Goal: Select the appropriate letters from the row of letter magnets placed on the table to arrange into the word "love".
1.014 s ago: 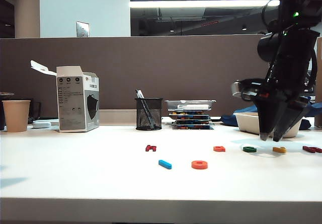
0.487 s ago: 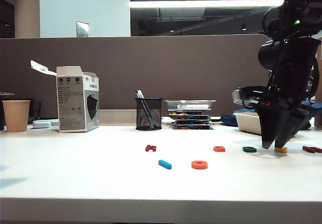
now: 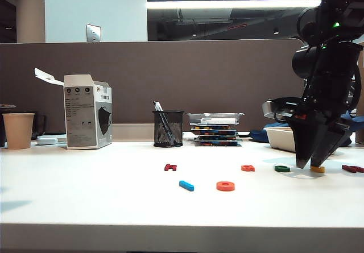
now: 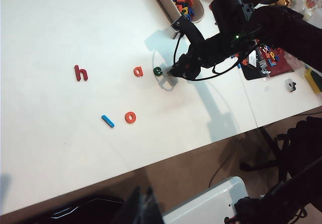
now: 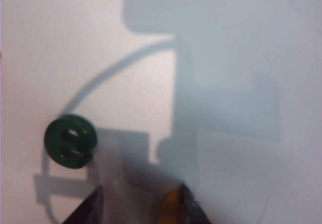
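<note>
My right gripper (image 3: pixel 309 165) stands open with its tips down at the table (image 3: pixel 114 202). The yellow V (image 5: pixel 171 207) lies between its fingers, close against one of them, and in the exterior view the yellow V (image 3: pixel 317 169) peeks out under the right finger. The green e (image 5: pixel 69 141) lies just beside the gripper. Further left are the blue bar (image 3: pixel 186 185), the orange ring (image 3: pixel 226 186), an orange-red letter (image 3: pixel 248 168) and a dark red letter (image 3: pixel 170 166). My left gripper (image 4: pixel 144 204) hangs shut and empty off the table's front edge.
A white tray (image 3: pixel 280 139) of loose letters sits behind my right gripper. A mesh pen cup (image 3: pixel 168 128), stacked clear boxes (image 3: pixel 215 129), a grey carton (image 3: pixel 88 112) and a paper cup (image 3: pixel 18 130) line the back. Red letters (image 3: pixel 352 168) lie at the far right.
My right gripper has come down and slightly right, from just above the table to its surface around the yellow V. Over the last half second it has kept still.
</note>
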Controlling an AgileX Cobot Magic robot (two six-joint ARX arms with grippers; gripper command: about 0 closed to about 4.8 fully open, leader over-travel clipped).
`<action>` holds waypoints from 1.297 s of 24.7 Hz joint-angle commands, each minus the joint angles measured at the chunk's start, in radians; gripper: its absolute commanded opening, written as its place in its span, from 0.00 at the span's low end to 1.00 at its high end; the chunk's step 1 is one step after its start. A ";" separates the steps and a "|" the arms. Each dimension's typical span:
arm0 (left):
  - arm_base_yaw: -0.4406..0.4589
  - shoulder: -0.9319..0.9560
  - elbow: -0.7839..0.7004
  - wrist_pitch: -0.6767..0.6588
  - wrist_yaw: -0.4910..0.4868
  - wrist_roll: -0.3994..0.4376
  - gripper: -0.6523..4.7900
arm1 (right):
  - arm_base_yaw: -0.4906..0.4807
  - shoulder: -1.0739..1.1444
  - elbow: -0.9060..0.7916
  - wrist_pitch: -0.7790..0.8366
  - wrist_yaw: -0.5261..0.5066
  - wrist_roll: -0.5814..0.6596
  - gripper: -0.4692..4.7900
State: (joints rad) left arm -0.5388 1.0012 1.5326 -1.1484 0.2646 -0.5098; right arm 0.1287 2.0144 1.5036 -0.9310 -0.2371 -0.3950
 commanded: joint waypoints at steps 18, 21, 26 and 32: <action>0.000 -0.003 0.003 0.005 -0.002 0.005 0.11 | 0.001 0.006 -0.007 -0.036 0.090 -0.036 0.25; 0.000 -0.003 0.003 0.005 -0.002 0.005 0.11 | 0.001 0.006 -0.007 -0.033 0.090 -0.036 0.25; 0.000 -0.003 0.003 0.005 -0.002 0.005 0.11 | 0.001 0.006 -0.007 -0.031 0.131 -0.036 0.17; 0.000 -0.003 0.003 0.005 -0.002 0.005 0.11 | 0.001 0.006 -0.007 -0.029 0.154 -0.023 0.07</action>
State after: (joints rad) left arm -0.5388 1.0012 1.5326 -1.1484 0.2646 -0.5098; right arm 0.1287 2.0125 1.5032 -0.9478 -0.1108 -0.4232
